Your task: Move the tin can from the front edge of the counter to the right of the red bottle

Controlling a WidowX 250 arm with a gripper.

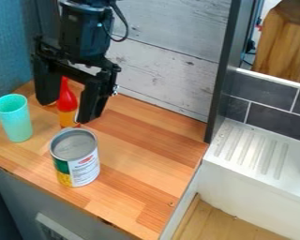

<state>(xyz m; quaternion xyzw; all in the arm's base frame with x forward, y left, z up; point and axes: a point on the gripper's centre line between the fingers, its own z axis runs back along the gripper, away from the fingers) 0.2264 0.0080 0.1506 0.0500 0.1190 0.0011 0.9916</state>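
Note:
The gripper [64,111] hangs at the upper left over the wooden counter, its two fingers spread wide apart. Between and behind them stands an upright bottle [66,102] with a red top and an orange lower part; whether the fingers touch it I cannot tell. In front of the gripper is an upright can [84,167] with a white, green and yellow label and a bare metal top. A turquoise cup [15,118] stands upright at the left, beside the bottle and can.
The wooden counter [144,164] ends at a front edge and a right edge. Whitewashed boards [162,65] and a dark post [227,70] rise behind it. A white ridged sink unit [256,151] lies to the right, with dark tiles [274,117] behind.

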